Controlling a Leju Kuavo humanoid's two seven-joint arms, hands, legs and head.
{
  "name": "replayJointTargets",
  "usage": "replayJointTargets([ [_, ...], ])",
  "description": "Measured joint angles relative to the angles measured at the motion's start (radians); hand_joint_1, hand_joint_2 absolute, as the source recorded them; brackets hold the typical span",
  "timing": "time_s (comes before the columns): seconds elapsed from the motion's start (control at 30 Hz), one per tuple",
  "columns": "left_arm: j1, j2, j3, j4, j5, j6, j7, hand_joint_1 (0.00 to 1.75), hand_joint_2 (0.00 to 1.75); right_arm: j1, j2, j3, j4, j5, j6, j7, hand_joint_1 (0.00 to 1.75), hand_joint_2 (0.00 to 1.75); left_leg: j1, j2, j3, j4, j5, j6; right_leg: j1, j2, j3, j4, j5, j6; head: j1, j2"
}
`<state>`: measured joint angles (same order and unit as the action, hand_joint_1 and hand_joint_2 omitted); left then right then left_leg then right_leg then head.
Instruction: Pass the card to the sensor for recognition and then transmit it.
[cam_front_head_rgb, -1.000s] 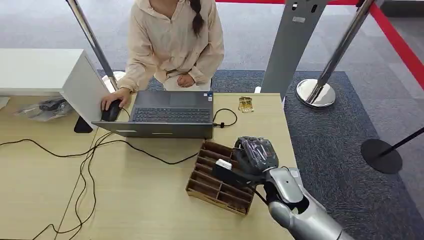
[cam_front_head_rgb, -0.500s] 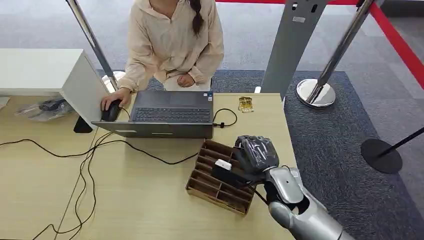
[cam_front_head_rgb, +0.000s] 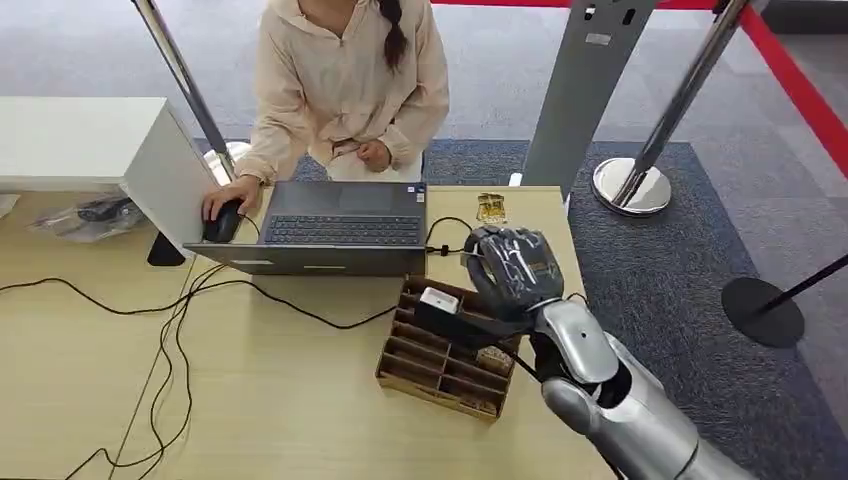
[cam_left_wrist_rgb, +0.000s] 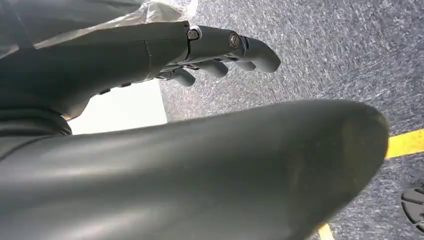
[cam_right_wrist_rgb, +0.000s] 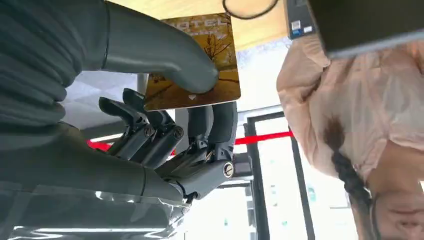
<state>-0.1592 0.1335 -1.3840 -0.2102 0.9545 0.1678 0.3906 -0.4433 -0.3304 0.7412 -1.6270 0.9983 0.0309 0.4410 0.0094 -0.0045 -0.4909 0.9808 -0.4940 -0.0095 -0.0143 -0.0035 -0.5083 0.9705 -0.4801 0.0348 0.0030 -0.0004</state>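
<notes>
My right hand (cam_front_head_rgb: 512, 270) hovers over the far end of the brown cardboard organiser (cam_front_head_rgb: 430, 372), near the laptop's right corner. In the right wrist view its thumb (cam_right_wrist_rgb: 165, 52) and fingers pinch a golden card (cam_right_wrist_rgb: 220, 75) printed with "HOTEL". The back of the hand hides the card in the head view. A small gold object (cam_front_head_rgb: 490, 208) lies on the table beyond the hand, apart from it. My left hand (cam_left_wrist_rgb: 215, 50) hangs over grey carpet with its fingers spread and nothing in them.
A person sits behind the open laptop (cam_front_head_rgb: 340, 228) with one hand on a mouse (cam_front_head_rgb: 222, 222). Black cables (cam_front_head_rgb: 180, 300) trail across the wooden table (cam_front_head_rgb: 280, 400). A white box (cam_front_head_rgb: 90, 145) stands at the left. Stanchion bases (cam_front_head_rgb: 630, 185) stand on the carpet to the right.
My right hand has lifted off the organiser and risen almost straight up, carrying the card. The person and laptop have stayed put.
</notes>
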Motion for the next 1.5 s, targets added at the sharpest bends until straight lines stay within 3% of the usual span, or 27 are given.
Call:
replayJointTargets([
  [0.43, 0.0, 0.0, 0.0, 0.0, -0.006, -0.003, -0.002, 0.0, 0.0, -0.027, -0.003, -0.004, -0.054, -0.002, 0.02, 0.011, 1.75, 1.75, 0.0, 0.0, 0.0, 0.0, 0.0, 0.0, 0.0, 0.0, 0.0, 0.0, 0.0, 0.0, 0.0, 0.0],
  [0.67, 0.0, 0.0, 0.0, 0.0, -0.019, -0.009, -0.009, 0.0, 0.0, -0.095, 0.001, -0.004, -0.047, -0.013, 0.027, 0.012, 1.75, 1.75, 0.0, 0.0, 0.0, 0.0, 0.0, 0.0, 0.0, 0.0, 0.0, 0.0, 0.0, 0.0, 0.0, 0.0],
  [1.1, -0.002, 0.0, 0.0, 0.0, -0.033, -0.011, -0.023, 0.0, 0.0, -0.229, 0.046, -0.003, 0.029, -0.036, -0.006, 0.006, 1.75, 1.75, 0.0, 0.0, 0.0, 0.0, 0.0, 0.0, 0.0, 0.0, 0.0, 0.0, 0.0, 0.0, 0.0, 0.0],
  [1.5, -0.002, -0.001, 0.0, 0.0, -0.037, -0.011, -0.037, 0.0, 0.0, -0.265, 0.09, 0.005, 0.106, -0.046, -0.023, -0.003, 1.75, 1.75, 0.0, 0.0, -0.001, 0.0, 0.0, 0.0, 0.0, 0.0, 0.0, 0.0, 0.0, 0.0, 0.0, 0.0],
])
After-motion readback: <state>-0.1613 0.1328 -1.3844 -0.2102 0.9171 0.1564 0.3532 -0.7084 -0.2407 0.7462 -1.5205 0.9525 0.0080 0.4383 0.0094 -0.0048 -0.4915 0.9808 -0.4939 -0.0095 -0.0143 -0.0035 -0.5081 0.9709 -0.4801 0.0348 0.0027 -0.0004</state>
